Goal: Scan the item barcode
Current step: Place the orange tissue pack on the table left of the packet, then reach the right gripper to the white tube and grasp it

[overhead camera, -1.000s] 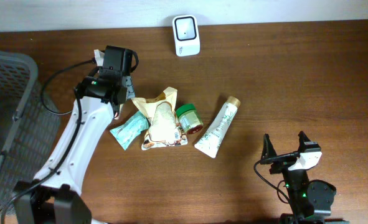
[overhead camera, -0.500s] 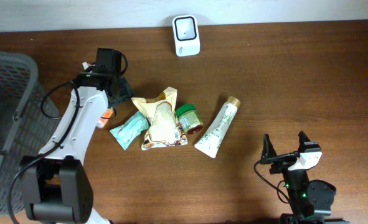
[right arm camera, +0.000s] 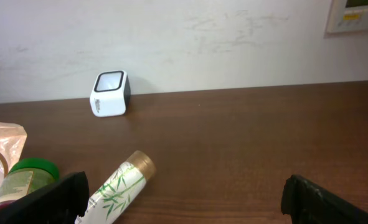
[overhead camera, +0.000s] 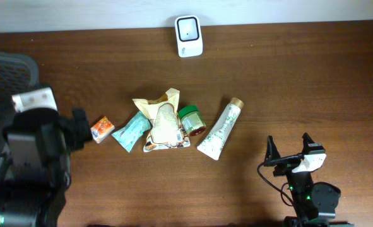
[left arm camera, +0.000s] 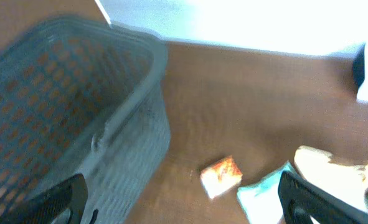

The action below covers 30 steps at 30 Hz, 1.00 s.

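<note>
The left gripper is hovering with its fingers spread wide and nothing between them, over the left of the table beside the grey mesh basket. The small orange packet is lying on the wood just right of that arm, apart from it. It is sitting at the left end of a row holding a teal sachet, a snack bag, a green-lidded jar and a tube. The white barcode scanner is standing at the far edge. The right gripper is sitting at the near right, fingers apart, gripping nothing.
</note>
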Tool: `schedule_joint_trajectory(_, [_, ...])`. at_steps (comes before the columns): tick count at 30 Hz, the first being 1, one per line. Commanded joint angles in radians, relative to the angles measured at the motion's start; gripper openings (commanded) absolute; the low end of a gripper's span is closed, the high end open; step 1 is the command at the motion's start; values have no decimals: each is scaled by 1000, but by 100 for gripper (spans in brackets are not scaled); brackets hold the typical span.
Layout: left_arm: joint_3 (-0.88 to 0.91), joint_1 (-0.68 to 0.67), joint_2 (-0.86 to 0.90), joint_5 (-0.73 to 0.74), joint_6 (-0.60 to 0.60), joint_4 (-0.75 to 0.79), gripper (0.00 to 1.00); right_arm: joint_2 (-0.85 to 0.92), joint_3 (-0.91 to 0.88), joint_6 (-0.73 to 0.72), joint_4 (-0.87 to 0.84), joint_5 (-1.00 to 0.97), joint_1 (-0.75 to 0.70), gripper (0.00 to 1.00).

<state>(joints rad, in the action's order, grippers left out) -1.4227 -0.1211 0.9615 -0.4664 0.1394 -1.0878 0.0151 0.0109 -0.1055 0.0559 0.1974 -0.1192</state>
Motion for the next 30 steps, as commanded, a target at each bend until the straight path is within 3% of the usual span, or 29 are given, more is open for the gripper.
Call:
schedule_joint_trajectory(1, [118,4,-123,164,-100,-49,100,-6,-5,-6,7,5,-6,98])
schedule_joint_trajectory(2, [173,4,-177,353,-266,-43,100,-6,-5,-6,7,5,-6,98])
schedule_joint_trajectory(3, [195,4,-203,439,-325,-48,100,-6,-5,-6,7,5,-6,98])
schedule_joint_trajectory(19, [195,4,-204,415,-336,-59,99,-6,-5,-7,-2,4,-6,98])
schedule_joint_trajectory(21, [195,4,-204,415,-336,-59,99,-6,-5,-8,-5,126,-6,98])
schedule_joint_trajectory(23, [195,4,-204,415,-336,-59,99,-6,-5,-74,-18,430,-6,98])
schedule_joint_trajectory(25, [195,4,-204,415,-336,-58,99,-6,-5,-95,-16,533,-6,98])
schedule_joint_trajectory(26, [195,4,-204,415,-336,-59,99,-6,-5,-134,-15,545,-6,98])
schedule_joint_trajectory(29, [195,4,-204,415,-336,-59,99,-4,-5,-681,9,623,-6,98])
schedule_joint_trajectory(30, [195,4,-204,415,-336,-59,99,-4,-5,-720,8,623,-6,98])
